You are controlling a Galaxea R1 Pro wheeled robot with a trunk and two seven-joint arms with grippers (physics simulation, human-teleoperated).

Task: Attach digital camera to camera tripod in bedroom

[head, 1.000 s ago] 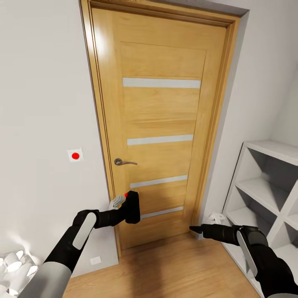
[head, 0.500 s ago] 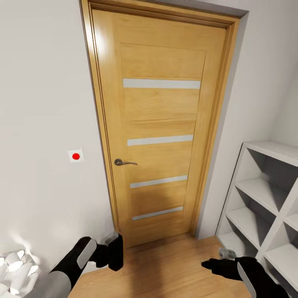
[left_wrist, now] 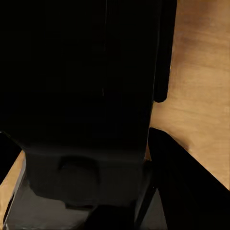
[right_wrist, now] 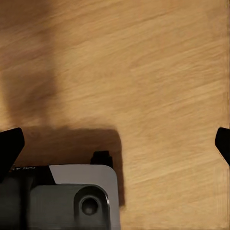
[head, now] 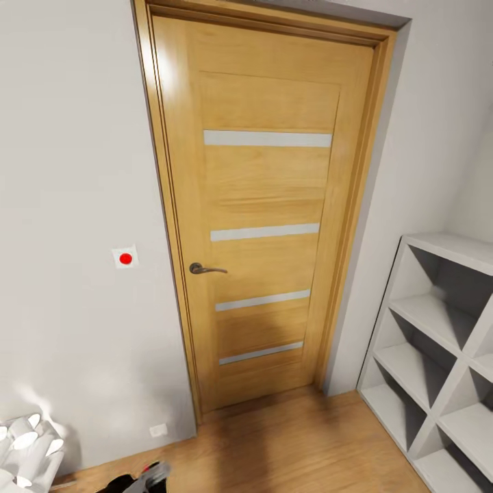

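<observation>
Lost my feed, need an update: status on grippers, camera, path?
Left gripper shut on digital camera, low over the floor. Right gripper open, empty. Closed door ahead; tripod unsighted.

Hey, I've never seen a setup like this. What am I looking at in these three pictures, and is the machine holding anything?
These are simulator pictures from a wheeled robot with two arms. The big picture comes from its head camera. It faces an oak door in a pale wall, with a white cube shelf to the right and a wood floor below. The two smaller pictures come from cameras on the wrists, each looking along that gripper's fingers. The left gripper is closed on a black boxy thing very close to the lens, which is the digital camera. The right gripper is open and holds nothing, its fingertips wide apart above the floor. The grey block beneath it looks like part of the robot itself.
</observation>
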